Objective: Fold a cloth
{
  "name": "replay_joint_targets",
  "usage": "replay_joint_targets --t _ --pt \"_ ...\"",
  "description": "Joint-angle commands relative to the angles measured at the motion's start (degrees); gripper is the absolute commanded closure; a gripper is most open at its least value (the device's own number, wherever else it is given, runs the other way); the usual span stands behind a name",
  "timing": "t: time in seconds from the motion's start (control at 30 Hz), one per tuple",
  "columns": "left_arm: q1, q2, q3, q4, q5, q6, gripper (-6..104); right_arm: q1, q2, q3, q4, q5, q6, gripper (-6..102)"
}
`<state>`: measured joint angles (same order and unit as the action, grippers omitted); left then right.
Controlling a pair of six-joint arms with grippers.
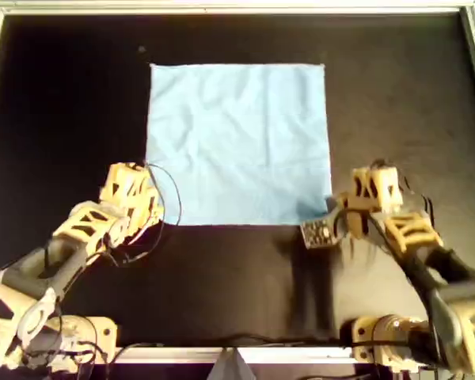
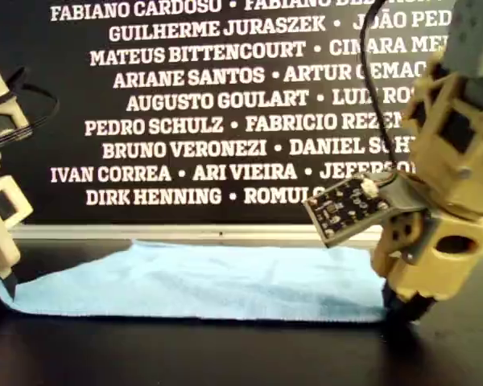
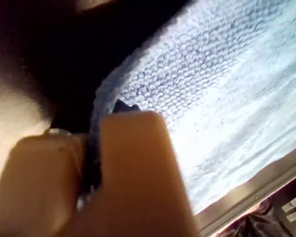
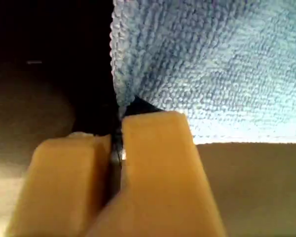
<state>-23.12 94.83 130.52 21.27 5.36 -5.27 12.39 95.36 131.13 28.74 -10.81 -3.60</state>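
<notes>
The light-blue cloth [image 1: 237,142] lies spread flat and slightly wrinkled on the black table. My left gripper [image 1: 154,215] is at the cloth's near corner on the overhead view's left, and its fingers are shut on that corner. In the left wrist view the cloth [image 3: 227,98] runs into the closed left gripper [image 3: 91,148]. My right gripper [image 1: 335,207] is shut on the near corner at the overhead view's right. The right wrist view shows the cloth [image 4: 212,64] pinched in the right gripper [image 4: 117,143]. In the exterior view both held corners of the cloth [image 2: 209,281] sit low at the table, by the left gripper [image 2: 4,285] and right gripper [image 2: 402,310].
A metal frame [image 1: 222,8] borders the black table. A small circuit board [image 1: 318,232] sticks out from the right wrist, and loose cables [image 1: 168,190] hang by the left one. A black backdrop with white names [image 2: 225,96] stands behind the table.
</notes>
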Motion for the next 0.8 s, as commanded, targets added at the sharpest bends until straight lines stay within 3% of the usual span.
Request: replay_joint_targets --t 0.0,0.27,0.57,0.77 --pt "-1.32 3.08 2.29 0.97 -0.62 0.26 99 0.26 8.00 3.52 -0.79 -0.53 -0.44 96" --pt "-1.23 11.16 5.71 0.97 -0.70 0.70 99 0.26 9.14 3.96 -0.88 -0.44 -0.44 96" --pt "-1.23 14.85 4.57 0.88 -0.70 10.02 99 0.26 9.14 3.34 -2.02 -0.44 -0.35 96" --pt "-1.23 14.94 3.87 -0.26 -0.70 11.34 99 0.26 8.79 -4.13 -2.02 -0.44 -0.35 96"
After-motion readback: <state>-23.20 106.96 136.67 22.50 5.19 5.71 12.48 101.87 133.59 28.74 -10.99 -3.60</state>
